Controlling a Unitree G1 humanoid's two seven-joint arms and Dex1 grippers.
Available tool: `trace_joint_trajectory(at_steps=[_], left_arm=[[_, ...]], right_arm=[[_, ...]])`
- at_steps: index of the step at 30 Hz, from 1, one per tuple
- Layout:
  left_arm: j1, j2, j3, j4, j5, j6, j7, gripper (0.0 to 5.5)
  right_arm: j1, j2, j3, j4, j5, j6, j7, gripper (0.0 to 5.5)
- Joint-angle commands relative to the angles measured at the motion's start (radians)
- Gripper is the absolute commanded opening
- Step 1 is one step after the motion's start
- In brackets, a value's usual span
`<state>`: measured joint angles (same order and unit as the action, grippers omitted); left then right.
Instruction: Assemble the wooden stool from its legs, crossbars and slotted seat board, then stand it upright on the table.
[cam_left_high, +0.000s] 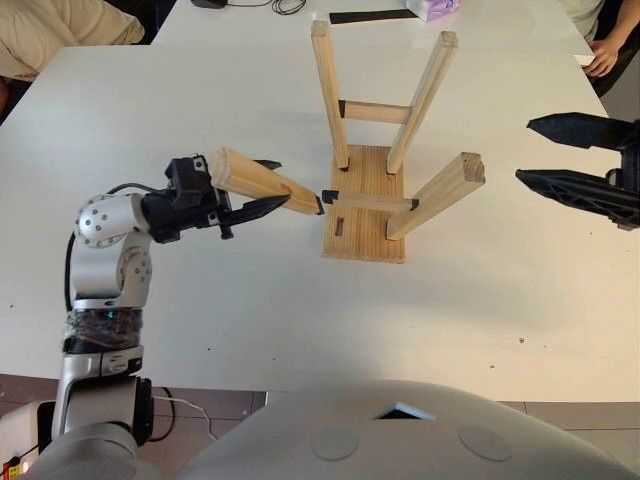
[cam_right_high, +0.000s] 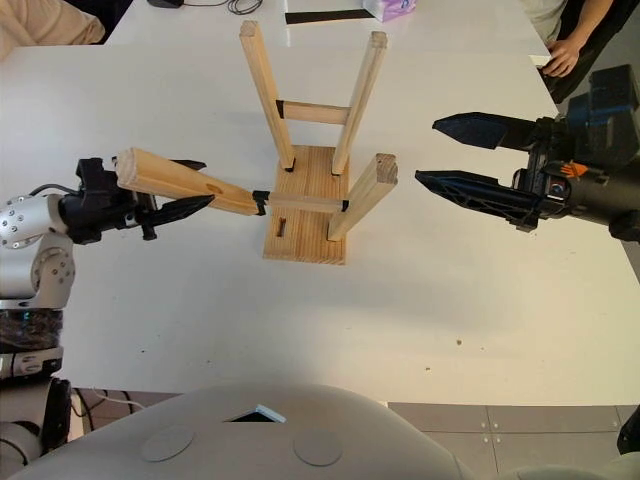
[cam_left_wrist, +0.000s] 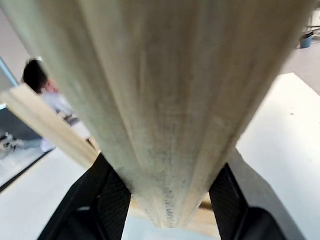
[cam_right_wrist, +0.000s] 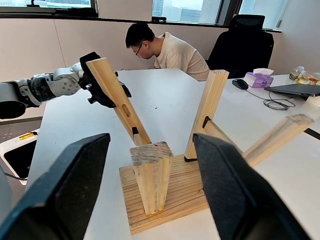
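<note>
The slotted seat board (cam_left_high: 366, 235) lies flat on the white table. Two legs (cam_left_high: 328, 90) (cam_left_high: 422, 100) stand in its far side, joined by a crossbar (cam_left_high: 375, 111). A third leg (cam_left_high: 440, 193) leans out to the right from the near side. A second crossbar (cam_left_high: 370, 201) is fixed to it, its left end still free of the fourth leg (cam_left_high: 258, 180), which slants up to the left. My left gripper (cam_left_high: 280, 183) is shut on that fourth leg (cam_left_wrist: 160, 100) near its upper end. My right gripper (cam_right_high: 427, 152) hangs open to the right of the stool, level with the leaning leg (cam_right_wrist: 150, 182), touching nothing.
A tissue box (cam_left_high: 435, 8), a black strip (cam_left_high: 372, 15) and cables lie at the table's far edge. A person's hand (cam_left_high: 603, 55) rests at the far right corner. Bare table (cam_left_high: 200, 300) spreads in front of and to the left of the board.
</note>
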<state>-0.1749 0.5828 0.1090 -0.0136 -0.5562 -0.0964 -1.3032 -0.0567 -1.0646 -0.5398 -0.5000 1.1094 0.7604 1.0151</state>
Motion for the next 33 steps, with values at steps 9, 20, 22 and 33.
trace_joint_trajectory(at_steps=[9,20,22,33], left_arm=[[0.019,0.013,-0.070,-0.011,-0.025,0.076,-0.082,2.07],[0.004,0.008,-0.131,0.034,0.024,0.057,-0.100,2.07],[-0.006,0.021,-0.135,0.044,0.026,0.063,-0.106,2.07],[-0.132,0.091,-0.157,0.033,-0.018,0.316,-0.090,2.07]], right_arm=[[-0.009,0.017,0.045,-0.002,-0.035,-0.012,0.007,3.05],[-0.011,0.041,0.064,-0.026,-0.029,-0.004,-0.020,3.05],[-0.007,0.043,0.062,-0.029,-0.029,-0.003,-0.023,3.05],[0.023,0.058,0.049,-0.063,-0.028,-0.008,-0.048,3.05]])
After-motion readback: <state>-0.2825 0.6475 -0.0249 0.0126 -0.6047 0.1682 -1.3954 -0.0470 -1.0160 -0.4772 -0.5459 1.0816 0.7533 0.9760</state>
